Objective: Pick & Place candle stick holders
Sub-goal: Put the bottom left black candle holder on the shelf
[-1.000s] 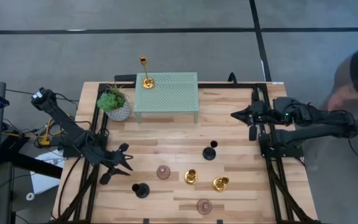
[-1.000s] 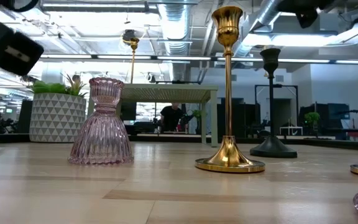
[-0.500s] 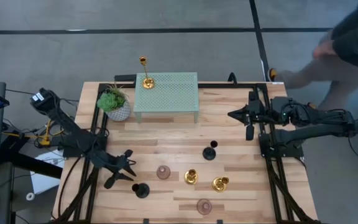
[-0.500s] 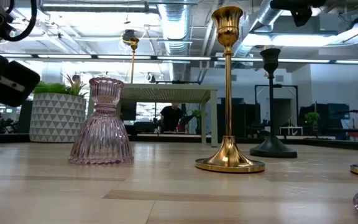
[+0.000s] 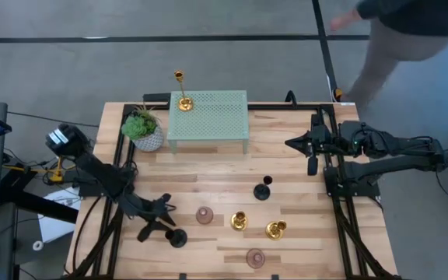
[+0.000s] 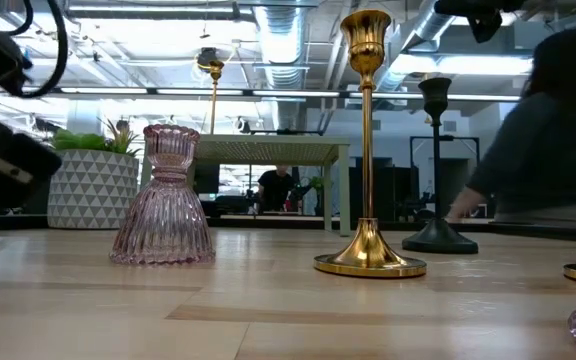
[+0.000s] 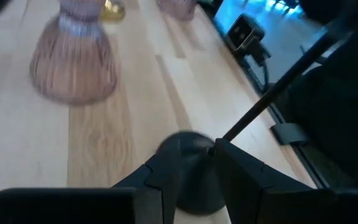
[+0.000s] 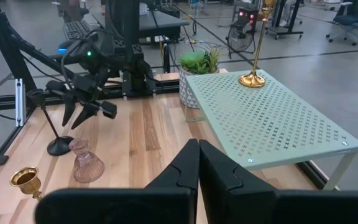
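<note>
My left gripper (image 5: 159, 221) is open beside a black candle stick holder (image 5: 176, 237) that stands on its round base at the table's near left. In the left wrist view the holder's base (image 7: 188, 177) and thin stem (image 7: 260, 106) show just beyond my spread fingers, and nothing is between them. A pink holder (image 5: 204, 215), two gold holders (image 5: 239, 222) (image 5: 275, 230), a second pink holder (image 5: 255, 257) and a second black holder (image 5: 263, 190) stand on the table. A tall gold holder (image 5: 183, 101) stands on the green rack (image 5: 216, 117). My right gripper (image 5: 290, 144) is shut and empty at the right.
A potted green plant (image 5: 144, 130) stands left of the green perforated rack at the far side. A person (image 5: 411, 31) moves beyond the table's far right corner. The low view shows a pink holder (image 6: 163, 200) and a gold holder (image 6: 366, 150) close by.
My left gripper has gone toward the table's near edge and to the right, closing in on the black holder at the near left, its fingers still spread. The person on the right has moved away toward the far side.
</note>
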Tool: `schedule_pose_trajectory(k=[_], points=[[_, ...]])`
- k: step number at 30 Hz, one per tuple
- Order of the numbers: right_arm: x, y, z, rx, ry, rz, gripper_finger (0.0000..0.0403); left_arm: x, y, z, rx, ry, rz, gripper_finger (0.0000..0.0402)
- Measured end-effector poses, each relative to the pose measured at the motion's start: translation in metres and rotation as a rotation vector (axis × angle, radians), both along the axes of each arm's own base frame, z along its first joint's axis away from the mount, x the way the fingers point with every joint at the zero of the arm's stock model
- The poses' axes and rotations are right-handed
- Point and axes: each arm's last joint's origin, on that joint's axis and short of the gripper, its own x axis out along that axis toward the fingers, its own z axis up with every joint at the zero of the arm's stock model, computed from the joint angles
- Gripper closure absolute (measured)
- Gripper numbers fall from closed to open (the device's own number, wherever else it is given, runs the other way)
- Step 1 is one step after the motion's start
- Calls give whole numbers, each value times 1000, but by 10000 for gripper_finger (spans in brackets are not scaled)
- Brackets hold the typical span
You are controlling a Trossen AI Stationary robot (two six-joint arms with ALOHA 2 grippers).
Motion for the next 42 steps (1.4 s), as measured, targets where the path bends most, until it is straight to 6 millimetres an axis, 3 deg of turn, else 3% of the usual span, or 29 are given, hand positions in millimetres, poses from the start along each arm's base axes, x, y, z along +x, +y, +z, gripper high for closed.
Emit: schedule_pose_trajectory(k=[8,26,33,42], points=[[0,0,0,0,0,0,403,6,-16,1,-17,29,-69,300],[0,0,0,1,-1,0,403,7,-15,1,38,-6,-76,300],[0,0,2,3,-17,-1,403,8,-13,2,73,-39,3,300],[1,0,2,0,-16,0,403,11,-19,7,37,-41,-60,300]])
